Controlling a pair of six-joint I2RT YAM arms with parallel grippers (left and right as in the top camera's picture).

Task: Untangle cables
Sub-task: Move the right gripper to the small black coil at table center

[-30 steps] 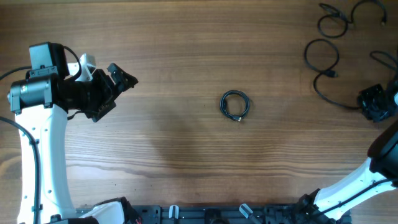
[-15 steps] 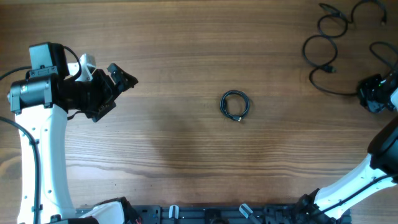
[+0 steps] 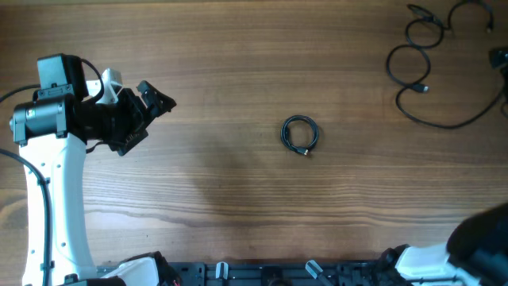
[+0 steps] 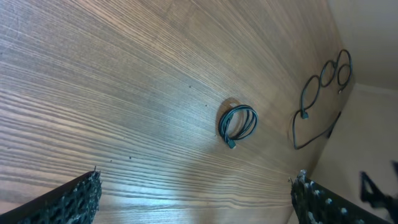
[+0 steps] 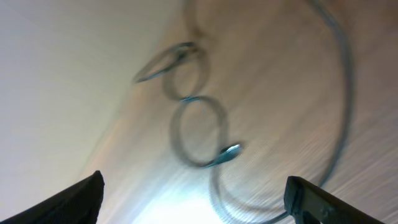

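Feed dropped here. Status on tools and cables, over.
Left tool open, empty. Right tool open, empty. Coiled bundle at centre, loose loops far right. Nothing blocking either.

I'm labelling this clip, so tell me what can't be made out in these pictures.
Loose cables: right wrist view, motion blur smears their plug ends; overhead, the top and right edges cut them off.
Coiled bundle: overhead, too small to count its cords.
Right arm: overhead, blurred, cut by the corner.
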